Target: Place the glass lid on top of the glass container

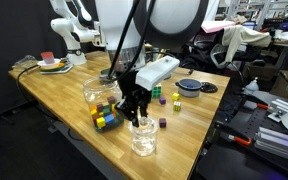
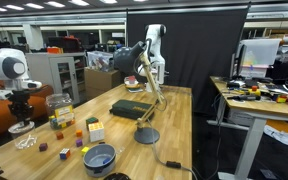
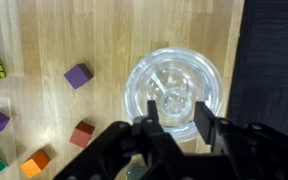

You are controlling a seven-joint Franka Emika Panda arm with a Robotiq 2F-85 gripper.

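Note:
The glass lid [image 3: 147, 82] is a clear round disc with a small knob in its centre, seen directly below me in the wrist view. My gripper [image 3: 177, 120] straddles that knob with its fingers narrowly apart and is opening. In both exterior views the gripper [image 1: 136, 116] [image 2: 22, 112] hangs straight over the small glass container [image 1: 142, 142] [image 2: 27, 143] near the table's edge. The lid [image 2: 22, 127] sits just at the container's rim. Whether it rests on the rim I cannot tell. In the wrist view the container's rim shows around and through the lid.
A larger clear jar with coloured cubes [image 1: 99, 95] [image 2: 58, 104] stands beside the container. Loose cubes lie around, among them a purple one [image 3: 78, 75] and a red one [image 3: 82, 133]. A dark blue-grey dish [image 1: 191, 86] [image 2: 99, 157] is further off. The table edge [image 3: 242, 60] is close.

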